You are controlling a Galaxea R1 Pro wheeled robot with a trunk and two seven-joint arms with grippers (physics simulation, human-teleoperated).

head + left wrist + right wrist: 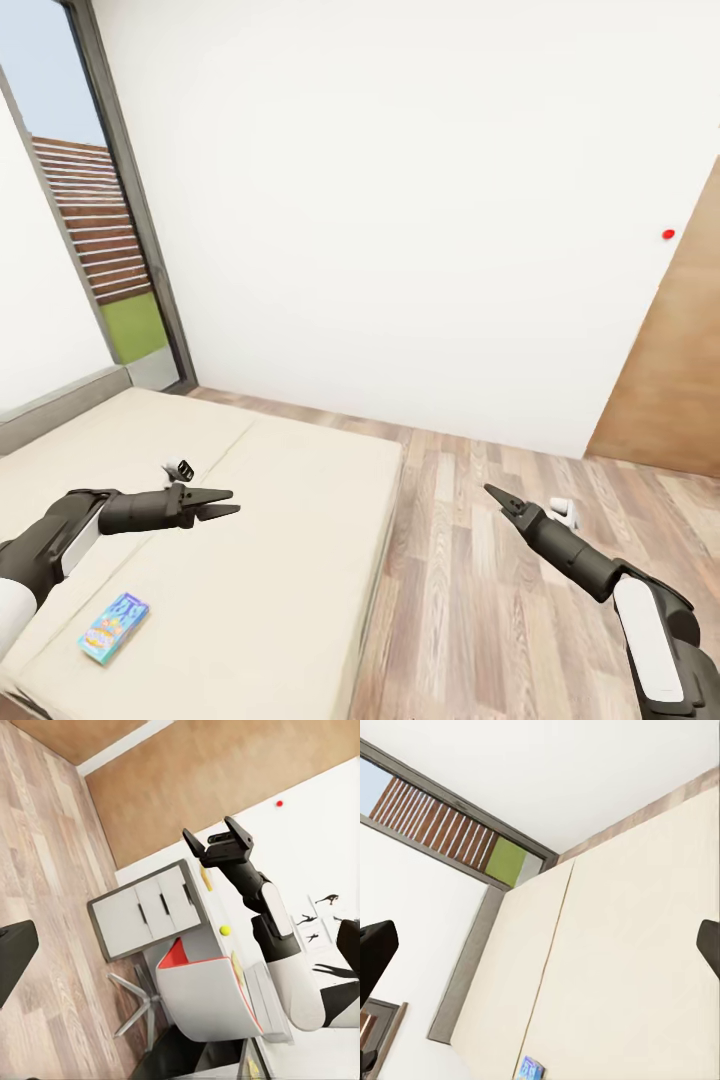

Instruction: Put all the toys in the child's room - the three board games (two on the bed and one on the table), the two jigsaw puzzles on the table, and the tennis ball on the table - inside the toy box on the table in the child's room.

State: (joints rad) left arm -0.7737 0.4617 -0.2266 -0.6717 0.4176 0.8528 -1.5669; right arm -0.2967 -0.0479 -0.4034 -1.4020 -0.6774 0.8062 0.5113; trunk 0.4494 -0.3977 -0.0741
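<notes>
A small blue-cyan board game (115, 627) lies flat on the beige bed (300, 560), near its front left corner; it also peeks into the right wrist view as a board game (531, 1069) on the bed (622, 945). My left gripper (228, 503) hovers open over the mattress, beyond the game and to its right, holding nothing. My right gripper (495, 493) hangs open and empty over the wood floor to the right of the bed; the left wrist view shows this right gripper (209, 827) with jaws spread. There, a small yellow tennis ball (225, 931) rests on the pale table (214, 945).
A small black-and-white wrist camera sits on my left gripper. A white wrist camera sits on my right gripper. A wooden door (670, 390) stands at right, a tall window (110, 250) at left. A white chair (202, 997) and drawer unit (146, 911) stand by the table.
</notes>
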